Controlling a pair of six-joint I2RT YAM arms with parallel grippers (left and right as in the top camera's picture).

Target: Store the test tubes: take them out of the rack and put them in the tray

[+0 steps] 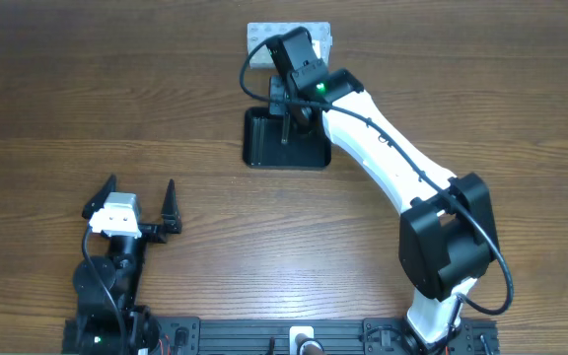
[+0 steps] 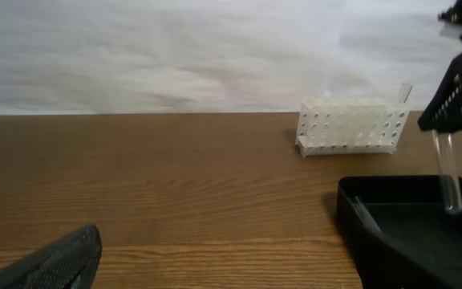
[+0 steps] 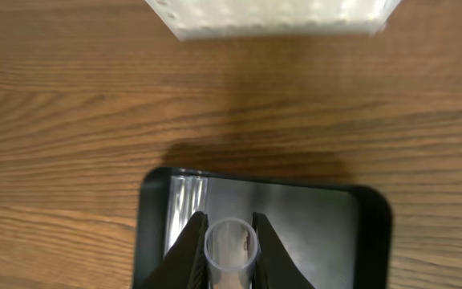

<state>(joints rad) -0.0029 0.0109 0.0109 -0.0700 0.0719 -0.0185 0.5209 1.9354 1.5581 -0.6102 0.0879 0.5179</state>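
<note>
Test tube point(image 2: 449, 172) is pinched upright in R jaws, R arm point(image 1: 392, 163) stretched over tray point(image 1: 259, 148); L arm point(image 1: 116, 256) is folded nr tabletop's point(image 1: 67, 99) near-left corner, L jaws spread.

A brown wood-grain tabletop point(image 1: 67, 99) stretches wide, its planks running lengthwise. Behind its far edge hangs a plain white backdrop point(image 2: 175, 56), slightly wrinkled. The light is soft and even, the shadows faint.
</note>
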